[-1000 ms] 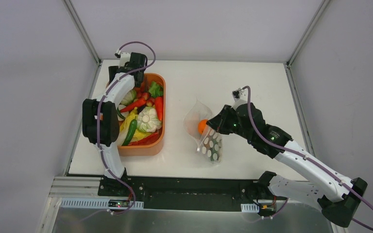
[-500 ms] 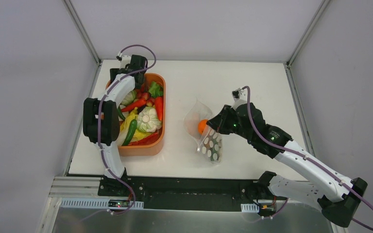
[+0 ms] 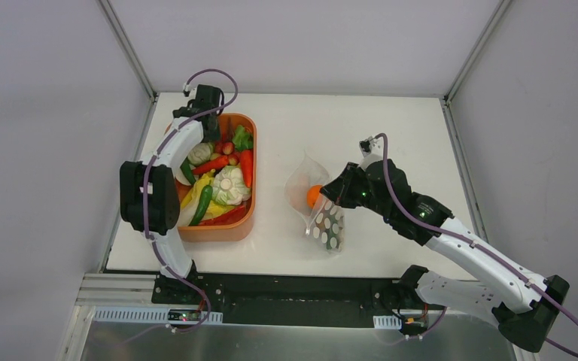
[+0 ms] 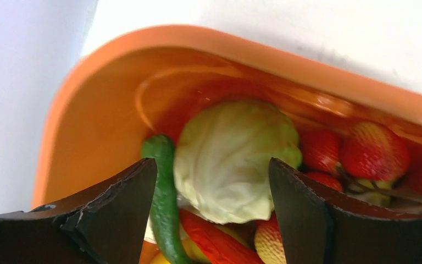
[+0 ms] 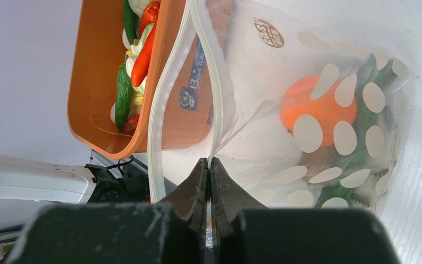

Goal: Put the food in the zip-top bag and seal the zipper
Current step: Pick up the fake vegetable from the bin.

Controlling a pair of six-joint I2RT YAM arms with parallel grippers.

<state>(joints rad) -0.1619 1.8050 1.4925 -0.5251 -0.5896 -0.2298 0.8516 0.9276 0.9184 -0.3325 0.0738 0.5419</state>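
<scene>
The right gripper [image 5: 209,162] is pinched tight on one lip of the zip-top bag [image 5: 253,148] beside the zipper [image 5: 156,121], holding its mouth open toward the orange tub [image 3: 218,235] on the left, orange ball [image 5: 302,102] already inside; the left gripper [image 4: 211,168], jaws wide apart, hangs over a pale cabbage [image 4: 231,159] at the tub's far end. That thin lip could slip free and the mouth sag shut, or a green pepper [image 4: 164,198] beside one finger could get caught with the cabbage. Dots blur the green pieces [image 5: 362,148] deeper in the bag.
</scene>
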